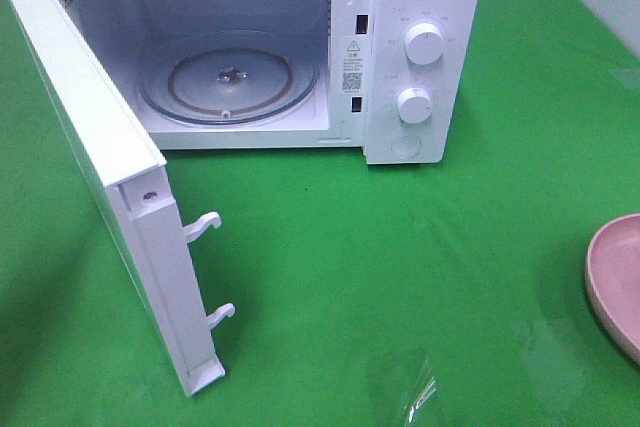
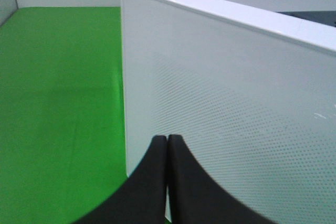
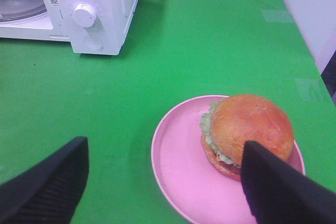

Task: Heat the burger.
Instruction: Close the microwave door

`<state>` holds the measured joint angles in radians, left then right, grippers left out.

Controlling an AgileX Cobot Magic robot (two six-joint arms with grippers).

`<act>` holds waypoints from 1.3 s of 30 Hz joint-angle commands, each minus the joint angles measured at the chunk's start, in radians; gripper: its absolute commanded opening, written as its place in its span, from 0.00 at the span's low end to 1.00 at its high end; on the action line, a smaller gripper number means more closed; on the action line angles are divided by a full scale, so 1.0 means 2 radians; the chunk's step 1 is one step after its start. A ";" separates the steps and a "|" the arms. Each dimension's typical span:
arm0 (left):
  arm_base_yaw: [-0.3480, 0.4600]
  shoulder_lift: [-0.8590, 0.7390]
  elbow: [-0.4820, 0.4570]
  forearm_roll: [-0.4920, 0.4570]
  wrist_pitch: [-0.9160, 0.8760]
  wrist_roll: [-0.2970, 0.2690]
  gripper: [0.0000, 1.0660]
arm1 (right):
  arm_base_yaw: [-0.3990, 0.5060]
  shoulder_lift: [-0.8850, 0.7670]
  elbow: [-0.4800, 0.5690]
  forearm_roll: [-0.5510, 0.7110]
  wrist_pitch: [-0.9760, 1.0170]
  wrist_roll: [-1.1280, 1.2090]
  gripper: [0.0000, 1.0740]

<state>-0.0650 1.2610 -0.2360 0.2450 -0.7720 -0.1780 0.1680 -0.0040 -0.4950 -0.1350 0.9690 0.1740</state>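
White microwave (image 1: 420,57) door (image 1: 110,197) stands open; the golden-bun burger (image 3: 247,132) waits on its pink plate (image 3: 178,177) at four o'clock. Left gripper (image 2: 167,145) fingers together, right gripper (image 3: 165,171) fingers apart, empty.

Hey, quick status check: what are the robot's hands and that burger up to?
Left gripper shut, by microwave door. Right gripper open, facing burger on pink plate. Microwave open, path clear.

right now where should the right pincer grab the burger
Grip the burger across its bun halves, coming from above with open fingers straddling its round sides. It sits tilted near the edge of the pink plate, top unobstructed, so a gentle top-down pinch likely keeps the layers together.
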 commanded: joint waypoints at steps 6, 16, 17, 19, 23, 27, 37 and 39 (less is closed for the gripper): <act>-0.048 0.091 -0.044 0.013 -0.042 -0.004 0.00 | -0.002 -0.013 0.001 0.001 -0.005 -0.002 0.71; -0.056 0.137 -0.071 0.015 -0.066 -0.012 0.00 | -0.002 -0.013 0.001 0.001 -0.005 -0.002 0.71; -0.056 0.137 -0.071 0.015 -0.066 -0.012 0.00 | -0.002 -0.013 0.001 0.001 -0.005 -0.002 0.71; -0.056 0.148 -0.085 0.017 -0.067 -0.028 0.00 | -0.002 -0.013 0.001 0.001 -0.005 -0.002 0.71; -0.056 0.157 -0.094 0.017 -0.067 -0.033 0.00 | -0.002 -0.013 0.001 0.001 -0.005 -0.002 0.71; -0.075 0.171 -0.106 0.015 -0.065 -0.034 0.00 | -0.002 -0.013 0.001 0.001 -0.005 -0.002 0.71; -0.127 0.213 -0.151 -0.017 -0.065 -0.032 0.00 | -0.002 -0.013 0.001 0.001 -0.005 -0.002 0.71; -0.131 0.217 -0.155 -0.018 -0.063 -0.032 0.00 | -0.002 -0.013 0.001 0.001 -0.005 -0.002 0.71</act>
<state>-0.3220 1.6980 -0.5380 0.2230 -0.8870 -0.2410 0.1680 -0.0040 -0.4950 -0.1350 0.9690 0.1740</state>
